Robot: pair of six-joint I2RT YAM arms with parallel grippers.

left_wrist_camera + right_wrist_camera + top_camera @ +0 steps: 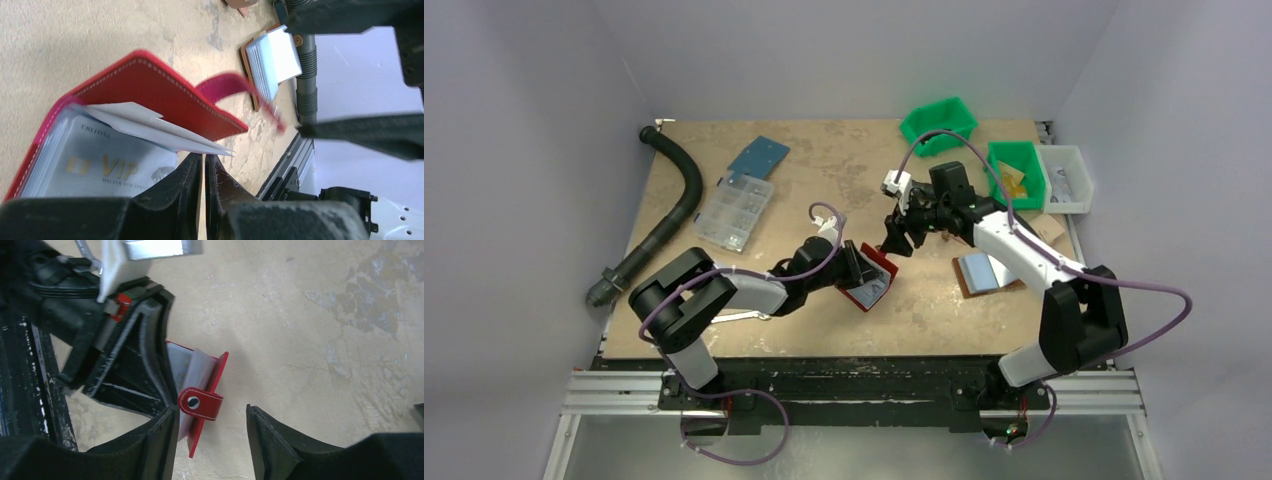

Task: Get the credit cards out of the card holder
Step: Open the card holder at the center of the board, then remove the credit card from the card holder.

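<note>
Top view: the dark red bifold card holder (871,278) sat propped half open on the tan counter (824,180), between the left gripper (856,268) and right gripper (894,240). Left wrist: left gripper was pressed nearly together beside the clear sleeves (150,127), and a pale VIP credit card (110,162) sat in its pocket. Right wrist: right gripper was spread wide over the red snap tab (200,402).

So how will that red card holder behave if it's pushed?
Probably floppy: clear pockets fan loosely from the card holder. Open with one cover raised, it would likely fold if nudged. Its snap strap hangs free and might snag.
</note>
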